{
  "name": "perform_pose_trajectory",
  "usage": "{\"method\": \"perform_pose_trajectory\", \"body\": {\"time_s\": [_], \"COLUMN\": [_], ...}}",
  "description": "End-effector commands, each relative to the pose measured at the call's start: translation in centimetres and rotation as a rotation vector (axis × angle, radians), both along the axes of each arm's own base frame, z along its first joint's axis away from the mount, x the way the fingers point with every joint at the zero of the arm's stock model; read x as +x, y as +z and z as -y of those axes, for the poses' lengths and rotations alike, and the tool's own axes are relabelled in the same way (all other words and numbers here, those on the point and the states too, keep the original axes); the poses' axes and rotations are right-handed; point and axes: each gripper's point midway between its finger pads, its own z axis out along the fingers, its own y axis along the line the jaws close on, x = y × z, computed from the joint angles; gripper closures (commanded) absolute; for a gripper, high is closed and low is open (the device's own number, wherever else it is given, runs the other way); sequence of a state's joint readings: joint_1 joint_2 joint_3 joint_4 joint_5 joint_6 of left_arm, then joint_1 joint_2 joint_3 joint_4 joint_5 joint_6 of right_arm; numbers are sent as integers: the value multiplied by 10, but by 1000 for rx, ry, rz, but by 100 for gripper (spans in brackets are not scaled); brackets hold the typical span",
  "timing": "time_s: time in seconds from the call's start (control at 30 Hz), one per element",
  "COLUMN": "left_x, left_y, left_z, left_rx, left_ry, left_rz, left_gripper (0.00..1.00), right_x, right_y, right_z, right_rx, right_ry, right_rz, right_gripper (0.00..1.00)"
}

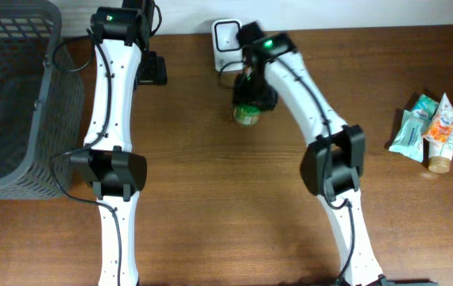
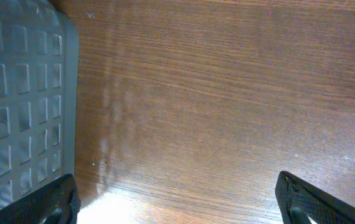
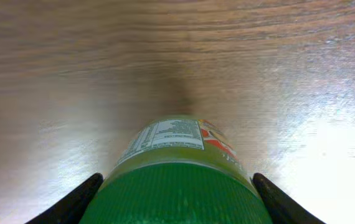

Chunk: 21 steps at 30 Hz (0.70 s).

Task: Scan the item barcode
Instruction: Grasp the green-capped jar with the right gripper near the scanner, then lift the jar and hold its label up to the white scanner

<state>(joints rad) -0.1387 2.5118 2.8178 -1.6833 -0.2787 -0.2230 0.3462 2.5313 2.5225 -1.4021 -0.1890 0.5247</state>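
The item is a jar [image 1: 246, 114] with a green ribbed lid and a green label with white print, at the back middle of the wooden table. In the right wrist view the jar [image 3: 171, 155] fills the space between my right gripper's [image 3: 176, 190] black fingers [image 3: 81, 199], which press against both of its sides. A white scanner unit [image 1: 225, 38] stands just behind it at the table's far edge. No barcode shows on the jar from here. My left gripper [image 2: 174, 193] hangs wide open over bare wood beside the basket [image 2: 22, 99], with nothing between its fingers.
A large grey mesh basket [image 1: 12, 95] takes up the left end of the table. Several packets and tubes [image 1: 437, 131] lie at the right edge. Both arms reach from the near edge toward the back.
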Motion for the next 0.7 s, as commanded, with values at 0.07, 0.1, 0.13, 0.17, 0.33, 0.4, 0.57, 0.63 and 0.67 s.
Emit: {"method": "perform_pose_trajectory", "body": {"time_s": [0.07,0.1,0.13,0.17,0.33,0.4,0.57,0.63,0.67], "left_x": [-1,-1,-1,-1,-1,-1,-1,-1,-1], "left_y": [3,3,3,3,3,3,3,3,3], "left_z": [-1,-1,-1,-1,-1,-1,-1,-1,-1], "left_rx": [17,17,17,17,17,17,17,17,17], "left_ry": [-18,-18,-19,-18,-18,-18,-18,-19,-18], "left_rz": [-2,-2,-2,-2,-2,-2,-2,-2,-2], "left_gripper": [1,1,0,1,1,1,1,1,1], "right_x": [7,6,5,5,-1,-3,1,2,3], "right_y": [65,73,88,98,128,130,133,134,134], "right_z": [-1,5,10,14,9,6,-3,-12,-17], "right_rx": [572,645,755,820,1004,1013,1029,1031,1033], "right_ry": [-90,-136,-166,-180,-221,-214,-223,-203,-197], "right_rz": [-133,-178,-224,-250,-364,-369,-381,-371,-369], "right_gripper": [45,45,45,45,47,47,47,47,47]}}
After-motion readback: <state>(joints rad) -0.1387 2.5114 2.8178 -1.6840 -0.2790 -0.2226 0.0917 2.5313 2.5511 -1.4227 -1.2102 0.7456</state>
